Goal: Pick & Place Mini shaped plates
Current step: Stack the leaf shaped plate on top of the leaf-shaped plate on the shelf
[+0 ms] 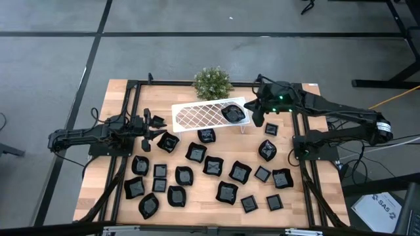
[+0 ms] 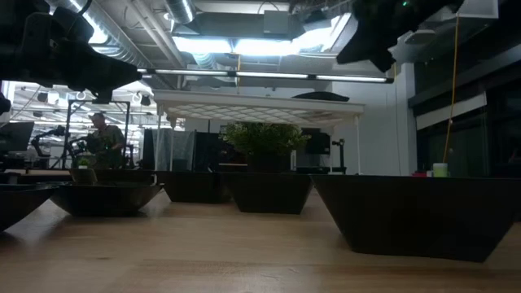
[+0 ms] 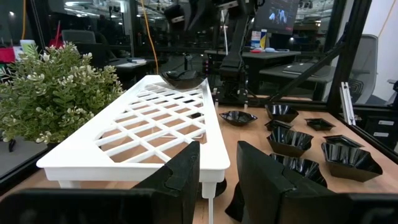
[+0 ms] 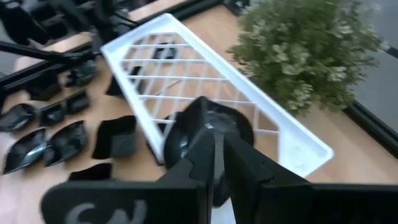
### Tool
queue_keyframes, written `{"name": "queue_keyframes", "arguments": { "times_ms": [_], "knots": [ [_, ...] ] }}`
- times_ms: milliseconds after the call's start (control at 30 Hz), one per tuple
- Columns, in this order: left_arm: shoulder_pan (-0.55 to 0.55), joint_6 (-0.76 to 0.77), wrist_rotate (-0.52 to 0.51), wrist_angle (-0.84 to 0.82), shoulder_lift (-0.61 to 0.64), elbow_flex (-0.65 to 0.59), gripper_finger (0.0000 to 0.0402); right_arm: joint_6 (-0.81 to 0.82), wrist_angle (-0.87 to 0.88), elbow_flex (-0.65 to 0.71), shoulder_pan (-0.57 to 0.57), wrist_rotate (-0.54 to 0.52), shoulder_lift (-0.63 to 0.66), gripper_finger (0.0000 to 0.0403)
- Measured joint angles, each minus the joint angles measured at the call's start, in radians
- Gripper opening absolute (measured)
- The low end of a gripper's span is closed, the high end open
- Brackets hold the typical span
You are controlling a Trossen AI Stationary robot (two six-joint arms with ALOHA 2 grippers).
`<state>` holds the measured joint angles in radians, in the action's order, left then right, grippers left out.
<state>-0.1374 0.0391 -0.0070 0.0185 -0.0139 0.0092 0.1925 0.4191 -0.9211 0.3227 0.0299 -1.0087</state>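
- While 1 round plate (image 1: pixel 233 113) rests on the right end of the white rack (image 1: pixel 197 115), the right tool (image 1: pixel 258 120) hangs just right of it, fingers nearly together and holding nothing.
- Remaining mini shaped plates (image 1: pixel 213 165) lie across the desk (image 1: pixel 197 210), lower centre of the high view.
- Left tool (image 1: pixel 152 126) waits at the rack's left end, fingers parted and empty; the nearest plate (image 1: pixel 168 141) lies just below it, so that arm is closer.
- No brand or label on the desk can be read.

My two slim matte-black jointed arms carry black cables; my right wrist shows small green lights and blocky angular fingers (image 4: pixel 249 168).
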Motion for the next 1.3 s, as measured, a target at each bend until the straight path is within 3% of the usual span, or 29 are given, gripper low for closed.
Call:
{"name": "queue_keyframes", "arguments": {
  "times_ms": [633,1033,1300],
  "knots": [
    [0.0,0.0,0.0,0.0,0.0,0.0,0.01,0.112,0.133,0.0,-0.373,-0.003,0.023,0.0036],
    [0.0,0.0,0.0,0.0,0.0,0.0,0.01,0.144,0.133,0.0,-0.517,-0.002,0.021,0.0036],
    [0.0,0.0,0.0,0.0,0.0,0.0,0.01,0.145,0.124,0.0,-0.582,-0.011,-0.064,0.0036]
  ]
}}
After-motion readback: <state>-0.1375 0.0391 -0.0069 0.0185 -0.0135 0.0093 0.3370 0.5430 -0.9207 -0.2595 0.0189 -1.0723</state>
